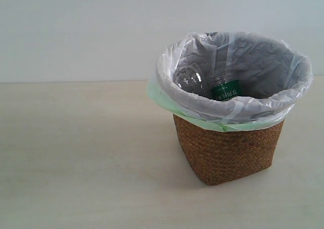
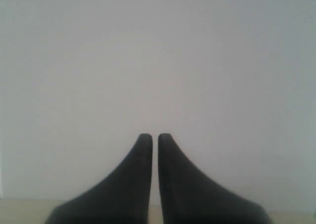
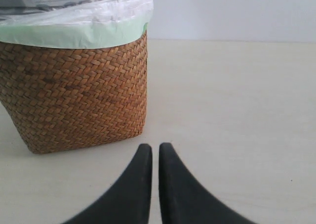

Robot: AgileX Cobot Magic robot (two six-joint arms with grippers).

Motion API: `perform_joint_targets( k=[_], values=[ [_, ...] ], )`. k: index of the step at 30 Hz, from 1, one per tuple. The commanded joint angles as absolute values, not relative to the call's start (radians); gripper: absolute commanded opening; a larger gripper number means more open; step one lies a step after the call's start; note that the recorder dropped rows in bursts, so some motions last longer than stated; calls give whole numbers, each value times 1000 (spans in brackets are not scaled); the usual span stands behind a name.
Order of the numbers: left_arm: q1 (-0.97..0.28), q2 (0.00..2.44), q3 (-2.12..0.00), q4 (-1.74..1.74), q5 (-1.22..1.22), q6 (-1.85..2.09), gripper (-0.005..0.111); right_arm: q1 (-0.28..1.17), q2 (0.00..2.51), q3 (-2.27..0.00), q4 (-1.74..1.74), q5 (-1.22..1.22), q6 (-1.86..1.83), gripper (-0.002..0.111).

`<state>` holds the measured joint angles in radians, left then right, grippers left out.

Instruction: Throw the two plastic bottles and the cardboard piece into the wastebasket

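Wastebasket (image 1: pixel 228 153) stands on the desk (image 1: pixel 76 163) with the green-labelled bottle (image 1: pixel 225 90) inside. Clear plastic beside it is probably the second bottle (image 1: pixel 189 80). I see no cardboard piece in any view. My left hand (image 2: pixel 151 137) and right hand (image 3: pixel 151 147) are clenched, empty. I judge the throwing finished; next, only confirm that.

Brown woven wicker wastebasket (image 1: pixel 228 153) stands upright, lined with a crinkly white bag (image 1: pixel 263 62) whose pale green edge folds over the rim. The green-label bottle (image 1: pixel 225 90) sits inside, leaning against the liner. There's more clear ribbed plastic (image 1: pixel 191 80) just beside it, can't tell if that's the other bottle.
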<state>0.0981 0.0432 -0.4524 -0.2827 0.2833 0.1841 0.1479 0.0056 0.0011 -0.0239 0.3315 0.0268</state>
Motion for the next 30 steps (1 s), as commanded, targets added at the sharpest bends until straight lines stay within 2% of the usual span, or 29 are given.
perform_joint_targets(
  k=[1, 11, 30],
  values=[
    [100, 37, -409, -188, 283, 173, 4, 149, 0, 0, -32, 322, 23, 2],
    [100, 0, -251, -65, 280, 173, 4, 149, 0, 0, -32, 322, 23, 2],
    [100, 0, -53, -63, 280, 173, 4, 149, 0, 0, -32, 322, 23, 2]
  ],
)
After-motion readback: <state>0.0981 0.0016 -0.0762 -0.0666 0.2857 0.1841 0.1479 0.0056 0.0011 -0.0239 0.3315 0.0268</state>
